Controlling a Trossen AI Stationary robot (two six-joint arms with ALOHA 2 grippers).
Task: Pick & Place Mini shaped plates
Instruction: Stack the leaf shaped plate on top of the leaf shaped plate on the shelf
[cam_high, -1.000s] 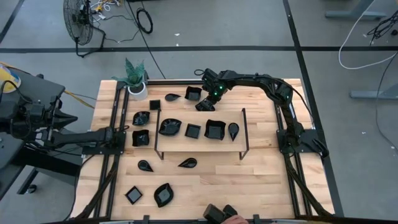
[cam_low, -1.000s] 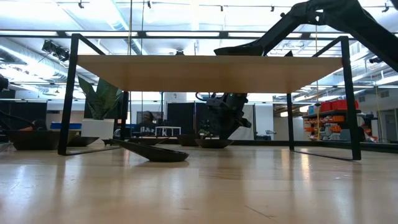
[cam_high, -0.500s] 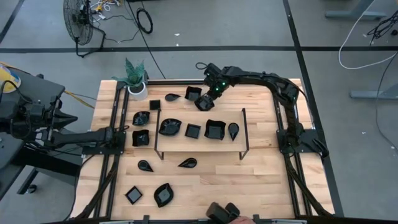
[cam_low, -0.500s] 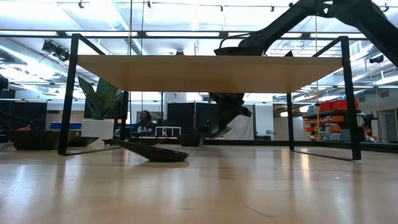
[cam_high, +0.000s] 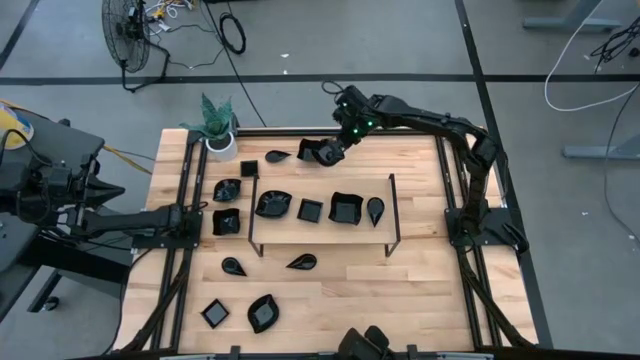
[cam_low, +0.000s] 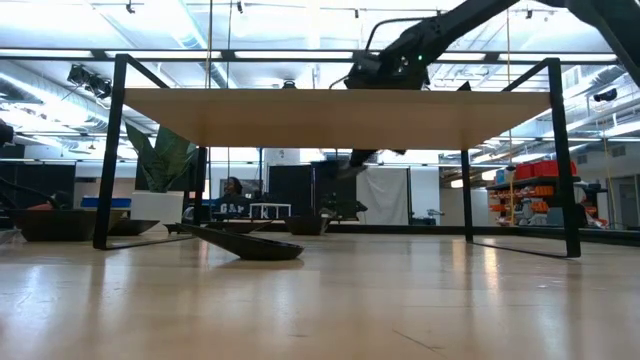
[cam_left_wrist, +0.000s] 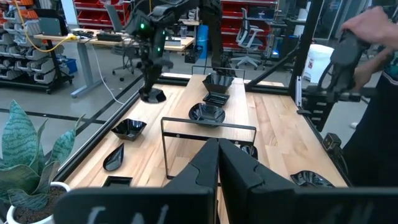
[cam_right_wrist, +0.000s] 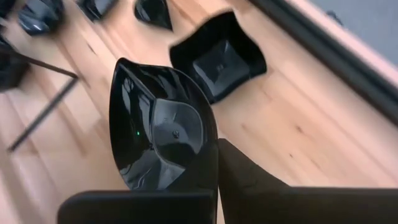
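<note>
We see a glossy black leaf-shaped plate (cam_right_wrist: 163, 134) clamped at its edge by the right gripper (cam_high: 338, 146), jaws closed on it, lifted off the wooden table (cam_high: 420, 275) in the upper middle of the high frame, just right of a square wavy plate (cam_high: 310, 150) lying on the wood. In the right wrist view that square plate (cam_right_wrist: 219, 61) sits just beside the held one's upper right edge, not touching it. In the low view the right gripper (cam_low: 352, 160) hangs in the air behind the shelf, upper centre

Other mini plates are scattered: four in a row on the wooden shelf (cam_high: 325, 232) of the thin black frame (cam_high: 391, 212) at mid frame, a teardrop plate (cam_high: 277, 157) left of the square one, a few more at mid left, two teardrops below the shelf, a square and a leaf at lower left

Left gripper (cam_left_wrist: 219, 167) is parked at the left edge of the table in the high view, fingers pressed together, nothing between them

White pot with green plant (cam_high: 218, 131) stands at the table's upper left corner. A person's hand (cam_left_wrist: 367, 31) shows at upper right of the left wrist view, beyond the table
</note>
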